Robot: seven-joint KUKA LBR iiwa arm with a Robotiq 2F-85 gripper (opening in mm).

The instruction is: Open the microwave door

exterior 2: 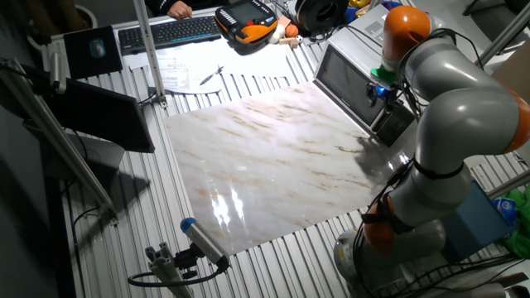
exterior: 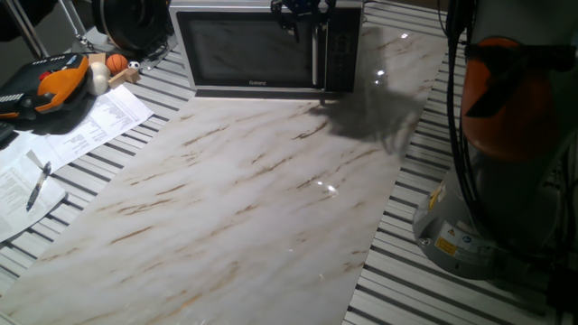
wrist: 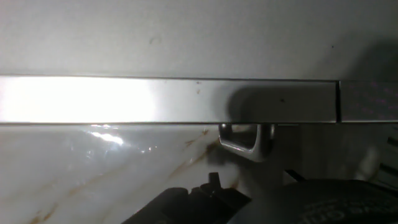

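Marble tabletop fills the near part of one fixed view, bare of objects. At its far edge sits the microwave, its door shut, dark glass facing the camera. The bar handle stands upright at the door's right edge, just beside the keypad. A dark pincer hangs at the top of the microwave, above the handle; it looks placed there to come down onto the bar. Whether its fingers are spread or closed cannot be told here. Papers lie left of the microwave.

From the other fixed view, the arm reaches over to the microwave's front, its wrist bent so the hand hangs above the door's handle side. The pincer itself is visible in front of the door.

Looking down from the hand, the microwave's top front edge shows as a bright steel strip across the frame, with a seam near its right end. Just below it, the handle's top end juts out over the marble. The door appears fully closed, so opening has not begun.
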